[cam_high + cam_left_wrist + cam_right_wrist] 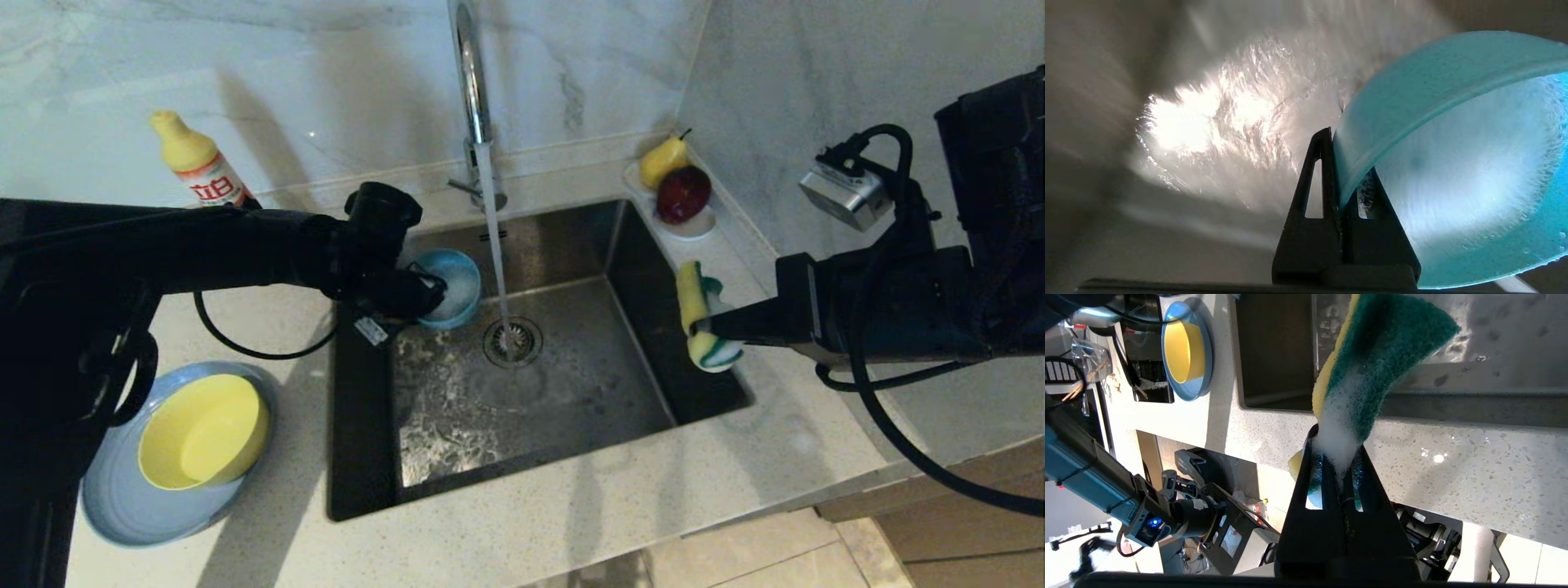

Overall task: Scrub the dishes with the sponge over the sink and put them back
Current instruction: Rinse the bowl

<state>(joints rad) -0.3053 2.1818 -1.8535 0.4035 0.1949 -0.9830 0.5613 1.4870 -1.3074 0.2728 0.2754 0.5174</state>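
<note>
Left gripper (429,296) pinches rim of smooth round teal bowl (454,286) over steel sink (531,392). Right gripper (700,328) clamped on sudsy, bent yellow-green sponge (700,314).

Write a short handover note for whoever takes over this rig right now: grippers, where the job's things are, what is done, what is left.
Left gripper: shut on the teal bowl rim, tilted over the sink beside the running tap water.
Right gripper: shut on the soapy sponge, above the sink's right edge, apart from the bowl.
Yellow bowl sits in the grey-blue plate on the counter, left of the sink.
Done: bowl looks soaped.
Left: put it back; do the other two.
</note>
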